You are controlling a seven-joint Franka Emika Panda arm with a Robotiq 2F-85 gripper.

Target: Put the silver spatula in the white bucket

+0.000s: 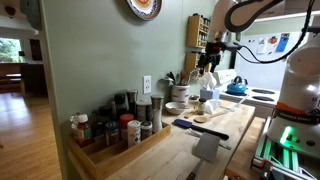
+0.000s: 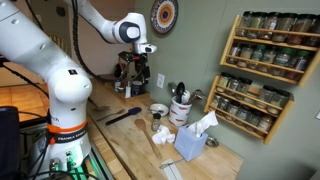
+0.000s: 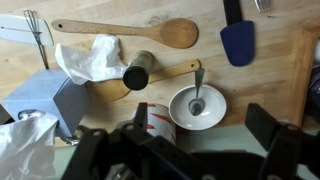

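End effector (image 3: 197,135) hangs spread and empty above the surface (image 3: 270,90). You appear to have a small metal spoon (image 3: 197,85) resting in the bowl (image 3: 172,108), just beside the white bucket (image 3: 155,122). Risk: pinching that thin handle may slip or tip the bowl.

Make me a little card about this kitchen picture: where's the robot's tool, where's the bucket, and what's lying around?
Place: light wooden counter against a green wall
Tool: black robot tool above the counter, open, holding nothing
Bucket: small white upright cylindrical bucket, utensils standing in it
Silver spatula: lying at the front of the counter
Lying nearby: long wooden spoon, dark blue spatula, low white bowl with a small spoon inside
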